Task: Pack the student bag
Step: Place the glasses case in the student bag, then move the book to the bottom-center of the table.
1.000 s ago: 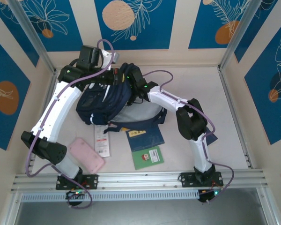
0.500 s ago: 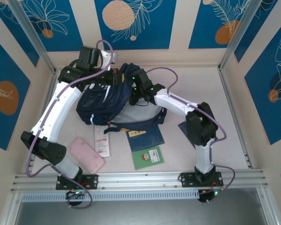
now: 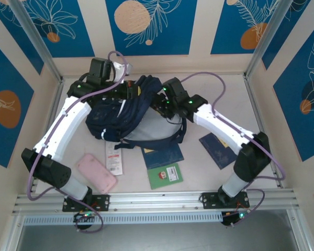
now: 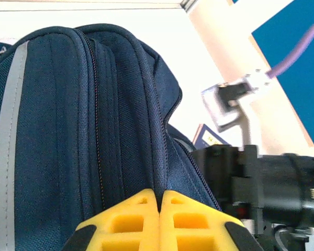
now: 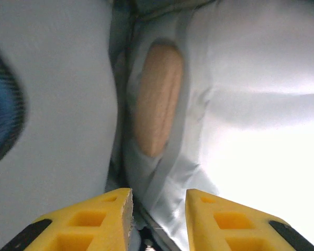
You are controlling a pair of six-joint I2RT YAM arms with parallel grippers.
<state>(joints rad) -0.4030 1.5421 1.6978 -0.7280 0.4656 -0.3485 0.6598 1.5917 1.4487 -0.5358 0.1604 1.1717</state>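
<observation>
The student bag (image 3: 123, 112), dark navy with a pale grey lining, lies at the back middle of the table. My left gripper (image 3: 130, 90) is shut on a seam of navy fabric at the bag's top edge (image 4: 146, 120), its yellow fingers (image 4: 131, 219) pressed together on it. My right gripper (image 3: 161, 100) reaches into the bag's mouth from the right. In the right wrist view its gripper (image 5: 158, 201) stands narrowly open, with a fold of grey lining (image 5: 172, 157) between the fingers. A tan oval patch (image 5: 156, 99) shows on the lining beyond.
In front of the bag lie a navy booklet (image 3: 162, 155), a green booklet (image 3: 166, 175), a white slip (image 3: 113, 157) and a pink case (image 3: 97, 173). Another navy booklet (image 3: 218, 150) lies right, beneath the right arm. Walls close the back and sides.
My right arm has stretched out over the table, drawing its gripper up and to the right, and its jaws have narrowed. The left gripper keeps its hold on the bag.
</observation>
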